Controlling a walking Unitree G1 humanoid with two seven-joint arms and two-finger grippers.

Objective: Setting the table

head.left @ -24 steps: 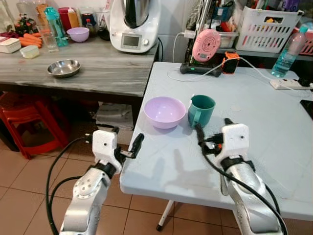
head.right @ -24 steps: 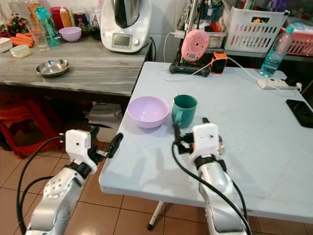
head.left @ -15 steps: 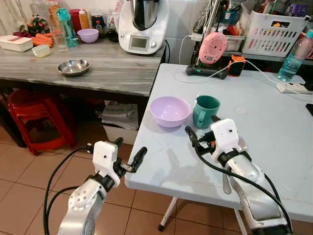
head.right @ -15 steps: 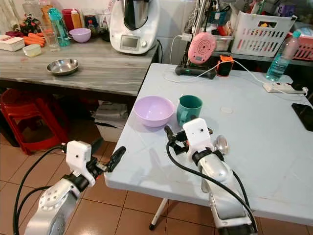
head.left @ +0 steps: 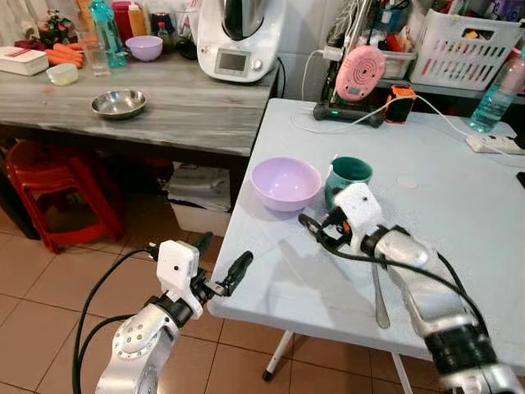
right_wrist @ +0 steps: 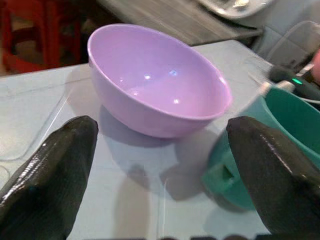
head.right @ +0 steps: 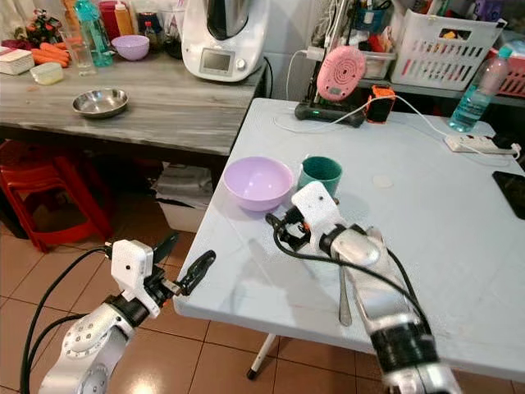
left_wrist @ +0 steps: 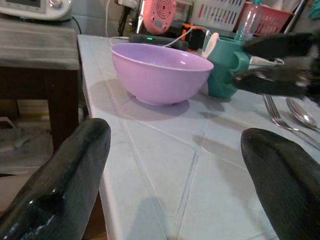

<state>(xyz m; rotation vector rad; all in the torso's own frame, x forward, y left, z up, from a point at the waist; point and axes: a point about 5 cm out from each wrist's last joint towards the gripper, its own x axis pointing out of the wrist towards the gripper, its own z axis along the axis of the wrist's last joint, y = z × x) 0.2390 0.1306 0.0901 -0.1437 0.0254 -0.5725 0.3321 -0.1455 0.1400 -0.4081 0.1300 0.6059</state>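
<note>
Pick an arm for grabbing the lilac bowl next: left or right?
Right, probably. The right gripper is over the table with jaws open, pointed at the lilac bowl just ahead. The left gripper hangs off the table's near edge, lower and farther away.

Grey wooden tabletop (head.left: 164, 103) at 10 o'clock carries a steel dish (head.left: 119, 103) and white kitchen machine (head.left: 238, 37). Red stools (head.left: 57, 185) stand beneath.

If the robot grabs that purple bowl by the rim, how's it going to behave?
The purple bowl looks like thin glossy plastic, so it is probably light and somewhat slippery. Its rounded base may let it slide on the table when nudged. The teal mug stands close beside it.
</note>
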